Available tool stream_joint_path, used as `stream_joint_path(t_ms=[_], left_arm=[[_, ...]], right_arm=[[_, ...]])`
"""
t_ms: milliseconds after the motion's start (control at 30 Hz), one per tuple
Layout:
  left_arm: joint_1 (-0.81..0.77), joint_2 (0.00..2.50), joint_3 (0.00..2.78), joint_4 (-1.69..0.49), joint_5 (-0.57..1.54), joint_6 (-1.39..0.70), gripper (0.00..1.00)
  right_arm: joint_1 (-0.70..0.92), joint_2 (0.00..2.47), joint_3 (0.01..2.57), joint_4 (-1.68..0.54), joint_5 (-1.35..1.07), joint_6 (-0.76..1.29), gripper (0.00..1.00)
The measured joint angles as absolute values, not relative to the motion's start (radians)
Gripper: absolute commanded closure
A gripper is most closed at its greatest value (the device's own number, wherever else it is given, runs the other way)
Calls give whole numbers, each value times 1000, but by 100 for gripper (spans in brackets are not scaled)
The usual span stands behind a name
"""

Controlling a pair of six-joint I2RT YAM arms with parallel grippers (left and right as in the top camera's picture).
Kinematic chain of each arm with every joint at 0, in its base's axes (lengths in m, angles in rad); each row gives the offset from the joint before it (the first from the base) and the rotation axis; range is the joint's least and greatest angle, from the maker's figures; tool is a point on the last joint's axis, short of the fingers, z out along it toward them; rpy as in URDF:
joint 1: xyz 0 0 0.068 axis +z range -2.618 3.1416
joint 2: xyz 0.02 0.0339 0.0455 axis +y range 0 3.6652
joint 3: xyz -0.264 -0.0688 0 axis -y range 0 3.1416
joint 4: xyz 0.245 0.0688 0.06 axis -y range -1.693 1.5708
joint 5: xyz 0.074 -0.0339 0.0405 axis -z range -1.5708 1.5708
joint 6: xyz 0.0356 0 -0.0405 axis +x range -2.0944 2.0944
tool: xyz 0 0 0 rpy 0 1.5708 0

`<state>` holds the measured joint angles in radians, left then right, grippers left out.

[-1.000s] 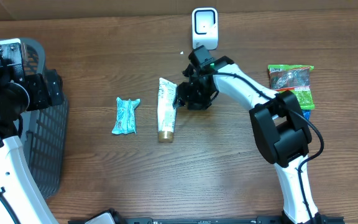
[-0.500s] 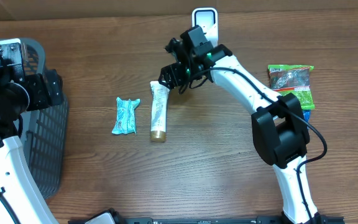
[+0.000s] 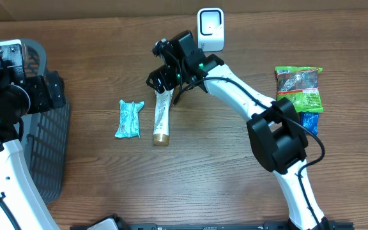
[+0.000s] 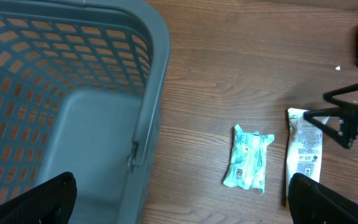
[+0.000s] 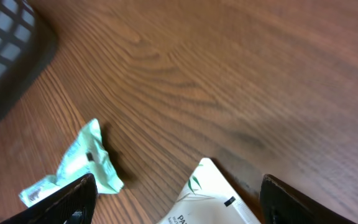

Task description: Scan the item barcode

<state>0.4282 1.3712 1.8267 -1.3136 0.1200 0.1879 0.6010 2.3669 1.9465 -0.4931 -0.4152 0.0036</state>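
Tube (image 3: 161,115) lies flat, crimped end just beneath the right tool (image 3: 160,78), whose jaws stand wide.

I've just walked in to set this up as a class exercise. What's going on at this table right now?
The right end effector hangs open over the crimped end of a white tube. The tube lies flat on the table beside a teal packet, and nothing is gripped. The scanner stands at the far edge with no item in front of it, so no barcode is being scanned yet. The left end effector hovers open by the grey basket. Snack bags lie off to the right.
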Motion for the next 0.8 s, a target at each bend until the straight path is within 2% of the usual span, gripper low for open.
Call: stream_joint_path(t_ms=[100, 167, 233, 433, 533, 600, 733, 800], left_arm=[[428, 1371, 1827, -1313, 120, 188, 0], [428, 1371, 1827, -1314, 120, 188, 0], [428, 1371, 1827, -1314, 120, 188, 0], [428, 1371, 1827, -1314, 120, 188, 0], [428, 1371, 1827, -1313, 120, 188, 0], [428, 1371, 1827, -1313, 120, 188, 0], [428, 1371, 1827, -1314, 120, 188, 1], [428, 1371, 1827, -1314, 120, 188, 0]], right_arm=[[602, 2391, 1946, -503, -415, 6, 17], [602, 2398, 1946, -532, -414, 15, 23], [602, 2399, 1946, -585, -412, 28, 25], [594, 2399, 1945, -705, -373, 115, 28], [577, 2399, 1945, -753, -367, 171, 33], [557, 2399, 1946, -815, -374, 207, 39], [508, 2397, 1951, -1010, -416, 256, 39], [487, 2395, 1952, -1115, -430, 258, 45]])
